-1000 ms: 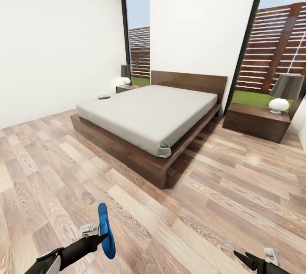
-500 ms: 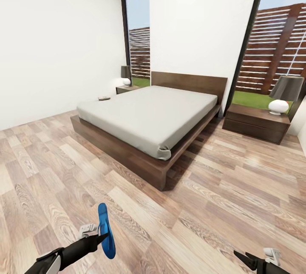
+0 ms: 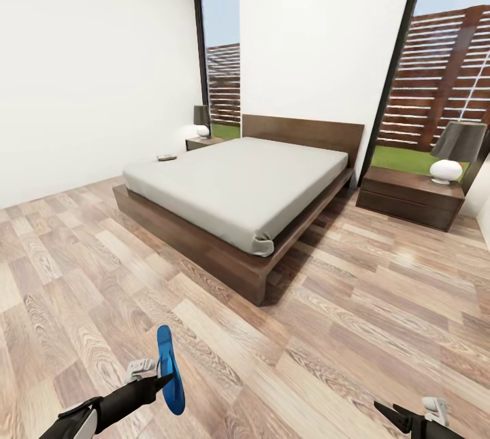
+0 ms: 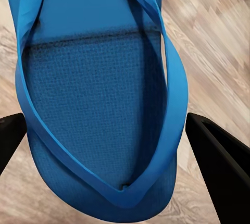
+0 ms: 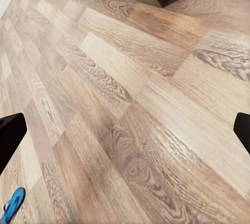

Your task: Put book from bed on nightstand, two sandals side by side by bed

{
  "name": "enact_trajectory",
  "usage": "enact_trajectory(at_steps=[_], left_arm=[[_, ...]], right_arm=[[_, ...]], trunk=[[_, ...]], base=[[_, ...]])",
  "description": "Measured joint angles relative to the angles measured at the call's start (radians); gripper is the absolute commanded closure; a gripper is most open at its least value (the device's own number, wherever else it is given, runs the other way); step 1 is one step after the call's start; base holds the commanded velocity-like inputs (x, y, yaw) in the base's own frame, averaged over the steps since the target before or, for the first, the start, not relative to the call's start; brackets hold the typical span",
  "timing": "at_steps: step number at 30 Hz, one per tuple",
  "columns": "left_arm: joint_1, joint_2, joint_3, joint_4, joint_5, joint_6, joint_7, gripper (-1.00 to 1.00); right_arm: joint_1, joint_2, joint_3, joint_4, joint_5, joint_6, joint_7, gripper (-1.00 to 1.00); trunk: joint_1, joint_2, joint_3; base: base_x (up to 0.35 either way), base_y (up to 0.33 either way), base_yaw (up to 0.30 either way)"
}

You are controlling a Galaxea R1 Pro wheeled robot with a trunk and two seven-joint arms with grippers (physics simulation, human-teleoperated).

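My left gripper is low at the front left, shut on a bright blue sandal held on edge above the floor. In the left wrist view the sandal and its thong straps lie between the two black fingers. A small blue sandal shows at the corner of the right wrist view; I cannot tell whether it is the held one. The right gripper is open over bare floor. The book lies on the bed's far left edge, about midway along it. The nightstand stands just behind it.
A low dark-brown cabinet with a lamp stands right of the bed. A smaller lamp sits on the nightstand. Tall windows flank the headboard. Wide wood-plank floor lies between me and the bed's near corner.
The whole picture shifted very slightly a second ago, so the camera moved a little. Both grippers and the held sandal keep the same pose.
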Motion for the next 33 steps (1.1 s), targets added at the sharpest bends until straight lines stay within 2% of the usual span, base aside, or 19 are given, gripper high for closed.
enact_trajectory(at_steps=[16,33], left_arm=[[0.000,0.000,0.000,0.000,0.000,0.000,0.001,1.00],[0.000,0.000,0.000,0.001,0.000,0.000,0.000,1.00]], right_arm=[[0.000,0.000,0.000,0.000,0.000,0.000,0.001,-1.00],[0.000,0.000,-0.001,0.000,0.000,0.000,0.000,-1.00]], trunk=[[0.000,0.000,0.000],[0.000,0.000,0.000]], base=[[0.211,-0.079,0.018],[0.019,-0.006,0.265]])
